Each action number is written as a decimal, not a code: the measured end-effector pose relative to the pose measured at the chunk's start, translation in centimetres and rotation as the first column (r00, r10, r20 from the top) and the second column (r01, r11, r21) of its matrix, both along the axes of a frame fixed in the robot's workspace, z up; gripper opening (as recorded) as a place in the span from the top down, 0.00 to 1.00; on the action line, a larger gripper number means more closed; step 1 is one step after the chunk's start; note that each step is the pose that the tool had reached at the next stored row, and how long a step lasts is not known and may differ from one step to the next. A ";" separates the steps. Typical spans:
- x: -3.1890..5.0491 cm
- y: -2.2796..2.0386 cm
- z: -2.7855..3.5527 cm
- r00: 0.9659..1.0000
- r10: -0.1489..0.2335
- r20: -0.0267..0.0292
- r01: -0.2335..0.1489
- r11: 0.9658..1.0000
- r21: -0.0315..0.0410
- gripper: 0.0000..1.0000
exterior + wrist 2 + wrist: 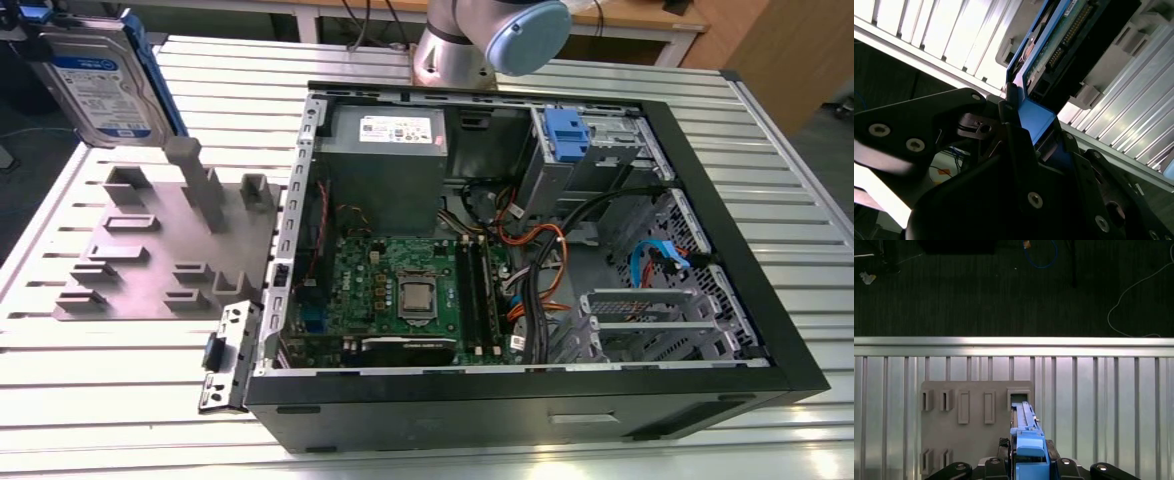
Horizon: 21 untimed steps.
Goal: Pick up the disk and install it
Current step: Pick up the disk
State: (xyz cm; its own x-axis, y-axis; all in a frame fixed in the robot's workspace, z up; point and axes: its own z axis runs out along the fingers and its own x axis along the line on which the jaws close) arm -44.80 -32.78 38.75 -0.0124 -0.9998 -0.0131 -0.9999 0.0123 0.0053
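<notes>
Looking at the upper left of the exterior view, you find the disk point(100, 80) held upright in the air, label side toward the camera. It sits above the far end of the grey holder point(147, 250) and, as far as you can judge, clear of it. Your pincer point(1030, 456) is clamped on the disk by its blue carrier end. In the second wrist view the dark fingers point(1013, 117) press against both sides of that blue plastic, with the circuit-board face of the disk point(1054, 50) running away from them.

That hold looks deliberate. Gripping the plastic frame keeps the fingers off the label and the board, and it leaves the long silver body free.

In the first wrist view the disk point(1026, 420) shows edge-on, lined up with a slot point(1019, 399) at the corner of the holder, which suggests the upright slots are there to present parts for a grasp from above.

The open computer case point(721, 200) lies on the slatted tabletop point(107, 400) toward the frame's right. Its drive bay point(601, 150) is near the top and carries a blue clip point(567, 135), well apart from the disk, so installation is not yet done.
</notes>
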 end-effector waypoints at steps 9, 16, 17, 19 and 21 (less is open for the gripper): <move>0.00 0.00 0.29 1.000 0.000 0.000 0.000 1.000 0.000 0.63; 0.00 0.00 0.39 1.000 0.000 0.000 0.000 1.000 0.000 0.63; 0.00 0.00 0.42 1.000 0.000 0.000 0.000 1.000 0.000 0.63; 0.00 0.00 0.46 1.000 0.000 0.000 0.000 1.000 0.000 0.63; 0.00 0.00 0.61 1.000 0.000 0.000 0.000 1.000 0.000 0.63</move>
